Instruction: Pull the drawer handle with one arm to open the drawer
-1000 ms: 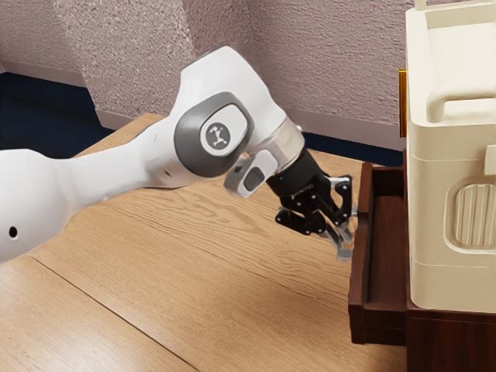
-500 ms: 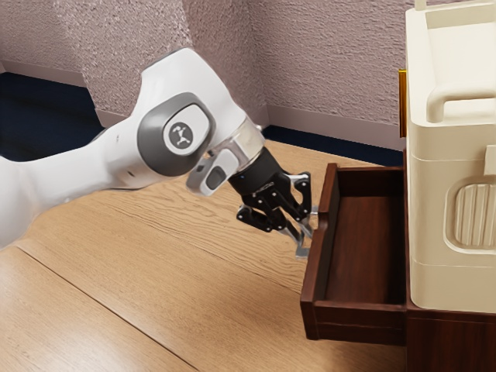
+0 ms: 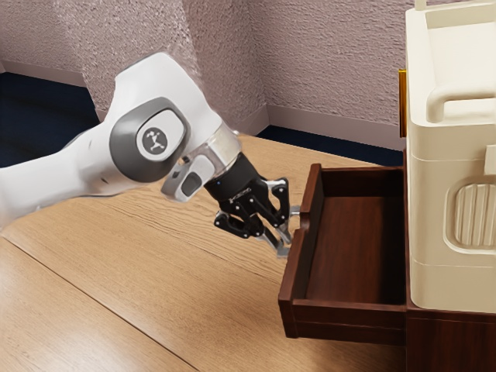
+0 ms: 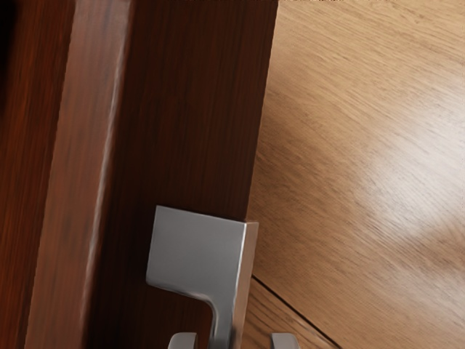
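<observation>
No word or number can be read. The joint cap [image 3: 120, 147] on the white arm [image 3: 56, 182] bears a pale, figure-like emblem [image 3: 156, 145] at its middle. Below that cap, toward the exterior view's right, small pale lettering [image 3: 241, 194] crosses the black gripper [image 3: 286, 235], too small to make out.

You have a pale wooden table [image 3: 194, 291], crossed by a dark seam [image 3: 99, 303]; a brown cabinet [image 3: 449, 341] stands at the exterior view's right.
</observation>
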`<action>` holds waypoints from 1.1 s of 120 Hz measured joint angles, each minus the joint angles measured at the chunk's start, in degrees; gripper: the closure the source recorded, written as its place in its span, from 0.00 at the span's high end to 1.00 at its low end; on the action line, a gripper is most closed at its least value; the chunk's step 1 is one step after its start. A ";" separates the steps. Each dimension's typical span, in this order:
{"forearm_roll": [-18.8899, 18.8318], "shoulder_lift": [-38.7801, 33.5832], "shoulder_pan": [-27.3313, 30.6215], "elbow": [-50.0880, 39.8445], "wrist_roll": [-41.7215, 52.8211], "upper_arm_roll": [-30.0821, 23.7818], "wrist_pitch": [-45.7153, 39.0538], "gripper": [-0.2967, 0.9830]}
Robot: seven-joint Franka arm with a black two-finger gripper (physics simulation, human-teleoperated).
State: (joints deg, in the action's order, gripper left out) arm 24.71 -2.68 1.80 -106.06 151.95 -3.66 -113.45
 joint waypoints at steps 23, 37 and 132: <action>0.11 -1.30 -2.95 -1.27 0.12 6.77 0.56 0.25; 0.46 -2.52 -4.43 -2.43 0.37 8.57 0.66 0.22; -8.94 -8.27 -6.79 3.77 -2.73 10.08 6.09 0.44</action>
State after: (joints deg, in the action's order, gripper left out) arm 15.77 -10.95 -4.99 -102.29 149.22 6.42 -107.36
